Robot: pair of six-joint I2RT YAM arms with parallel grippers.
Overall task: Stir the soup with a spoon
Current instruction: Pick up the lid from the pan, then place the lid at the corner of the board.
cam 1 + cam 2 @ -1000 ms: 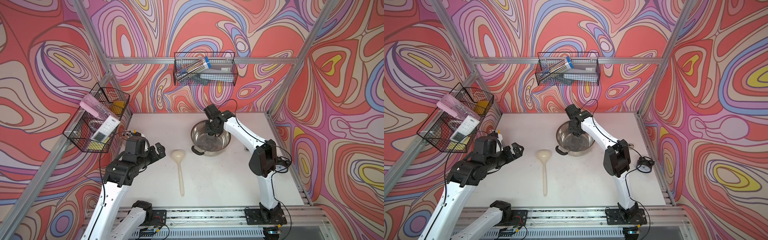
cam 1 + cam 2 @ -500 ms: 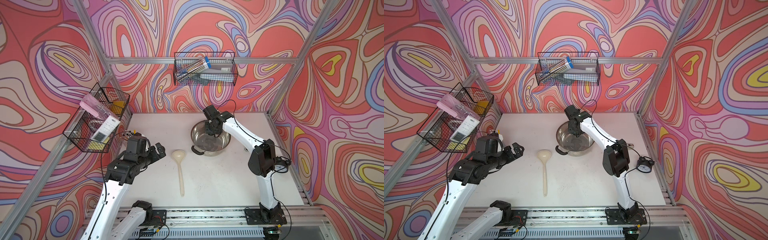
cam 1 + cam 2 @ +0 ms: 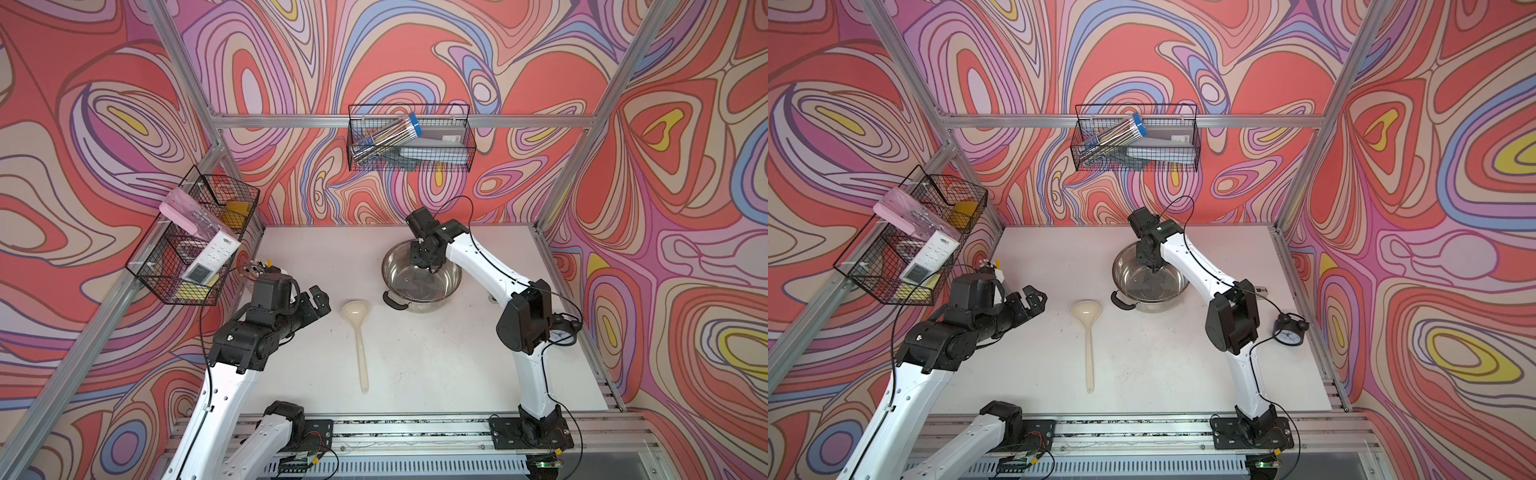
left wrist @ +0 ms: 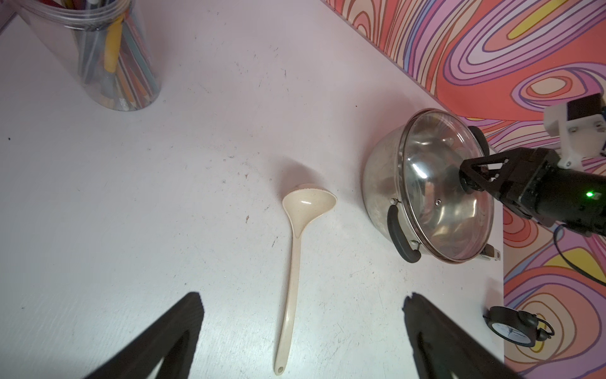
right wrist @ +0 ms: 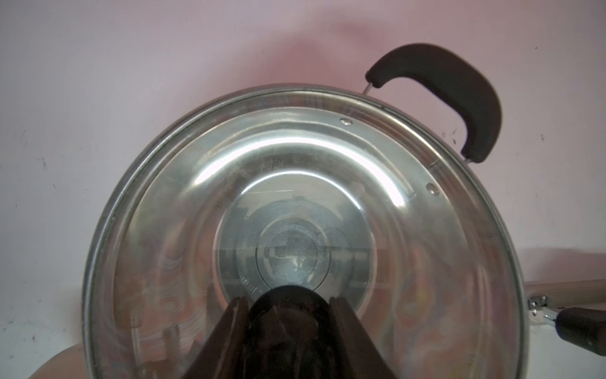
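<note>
Right hand (image 4: 465, 178) grips lid knob (image 5: 288, 311); spoon (image 3: 356, 314) lies apart.

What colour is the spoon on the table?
The spoon is plain cream-beige throughout; the left wrist view shows it best.

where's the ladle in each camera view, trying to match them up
In a top view: spoon mid-table, left of the steel pot.
In a top view: spoon, same place.
Left wrist: spoon at centre.
Right wrist: not in it.
Shared landmark: the steel pot, in all four.
</note>
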